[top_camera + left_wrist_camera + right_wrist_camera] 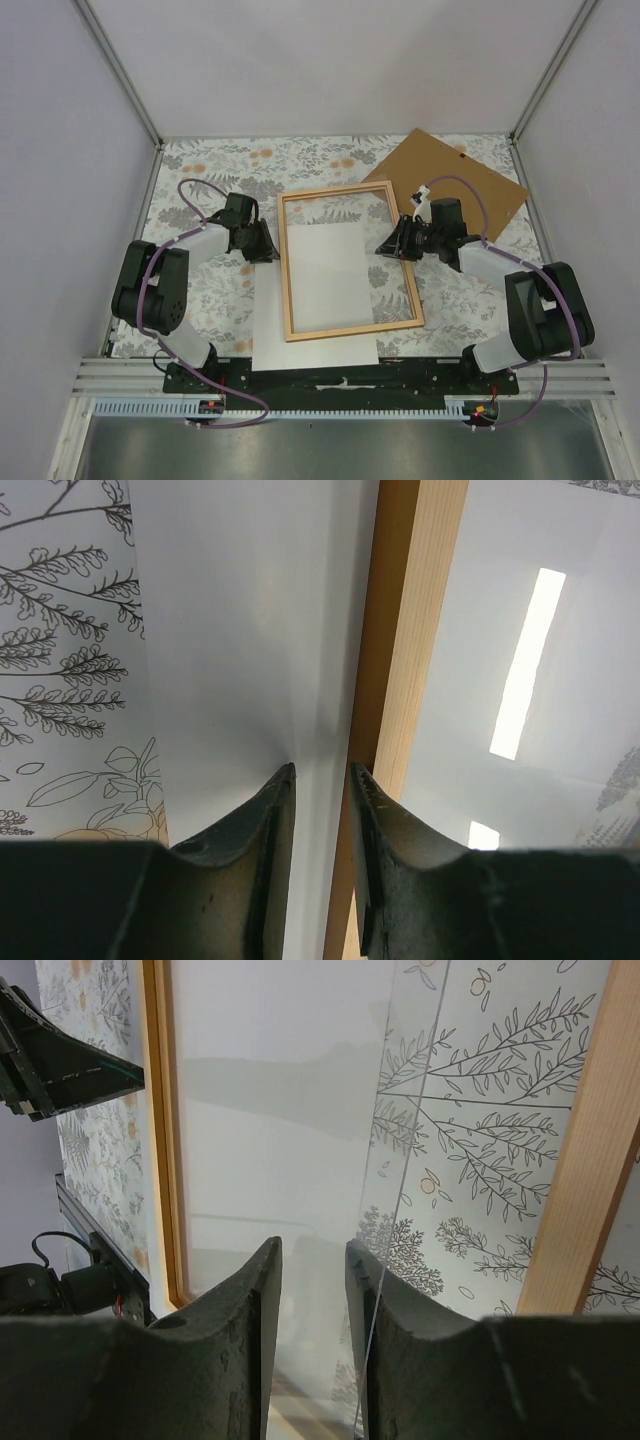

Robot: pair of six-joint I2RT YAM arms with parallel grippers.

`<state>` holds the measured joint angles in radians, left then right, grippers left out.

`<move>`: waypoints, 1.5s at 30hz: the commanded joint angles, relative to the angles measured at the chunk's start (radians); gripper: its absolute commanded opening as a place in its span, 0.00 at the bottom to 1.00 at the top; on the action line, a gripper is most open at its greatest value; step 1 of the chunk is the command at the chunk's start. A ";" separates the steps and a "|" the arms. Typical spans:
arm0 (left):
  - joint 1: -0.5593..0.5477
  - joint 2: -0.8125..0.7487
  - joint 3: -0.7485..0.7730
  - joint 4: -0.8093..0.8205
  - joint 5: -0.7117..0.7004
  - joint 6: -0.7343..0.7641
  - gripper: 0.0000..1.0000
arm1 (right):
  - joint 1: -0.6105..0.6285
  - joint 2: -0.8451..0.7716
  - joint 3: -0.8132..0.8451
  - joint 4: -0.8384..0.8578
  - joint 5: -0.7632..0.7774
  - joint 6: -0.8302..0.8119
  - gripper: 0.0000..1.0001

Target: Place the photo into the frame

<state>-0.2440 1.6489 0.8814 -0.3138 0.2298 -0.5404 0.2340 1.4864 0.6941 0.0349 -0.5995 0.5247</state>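
The frame [350, 325] lies flat mid-table, a thin light-wood rectangle. The photo [330, 285] shows its plain white side and lies beneath the frame, sticking out past its left rail and near rail. My left gripper [268, 244] is at the frame's left rail. In the left wrist view its jaws [322, 770] stand slightly apart: one fingertip [285, 780] presses the photo [250, 630], the other sits over the rail [420, 630]. My right gripper [386, 247] is just inside the right rail, open [313, 1243] above the photo [280, 1110], with a clear pane's edge [420, 1120] running beside it.
A brown backing board [455, 180] lies at the back right, partly under the frame's far corner. The tablecloth [210, 160] has a leaf pattern. Enclosure walls and posts ring the table, with a metal rail [340, 385] along the near edge.
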 commanded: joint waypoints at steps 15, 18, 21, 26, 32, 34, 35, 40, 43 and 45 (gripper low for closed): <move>-0.006 0.002 0.019 0.004 0.029 0.030 0.34 | -0.027 -0.077 0.044 -0.086 0.084 -0.068 0.43; -0.006 -0.001 0.021 0.004 0.029 0.030 0.34 | -0.045 -0.084 0.042 -0.102 0.090 -0.075 0.43; -0.006 0.002 0.021 0.002 0.031 0.030 0.34 | -0.068 -0.098 0.039 -0.116 0.093 -0.081 0.44; -0.006 0.002 0.022 0.002 0.031 0.031 0.34 | -0.102 -0.117 0.038 -0.142 0.110 -0.094 0.44; -0.008 0.003 0.022 0.002 0.032 0.030 0.34 | -0.145 -0.123 0.038 -0.167 0.118 -0.100 0.44; -0.006 0.003 0.024 0.002 0.032 0.031 0.34 | -0.156 -0.124 0.039 -0.171 0.121 -0.100 0.44; -0.006 0.002 0.024 0.002 0.031 0.030 0.34 | -0.159 -0.124 0.041 -0.170 0.121 -0.098 0.45; -0.006 0.003 0.024 0.002 0.032 0.031 0.34 | -0.163 -0.126 0.050 -0.176 0.124 -0.091 0.45; -0.006 0.002 0.024 0.002 0.031 0.030 0.33 | -0.162 -0.132 0.053 -0.184 0.145 -0.086 0.45; -0.006 0.000 0.024 0.001 0.031 0.031 0.33 | -0.162 -0.133 0.062 -0.202 0.173 -0.077 0.45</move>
<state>-0.2443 1.6489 0.8814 -0.3149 0.2386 -0.5373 0.0746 1.3880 0.7059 -0.1539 -0.4782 0.4473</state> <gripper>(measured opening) 0.336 0.446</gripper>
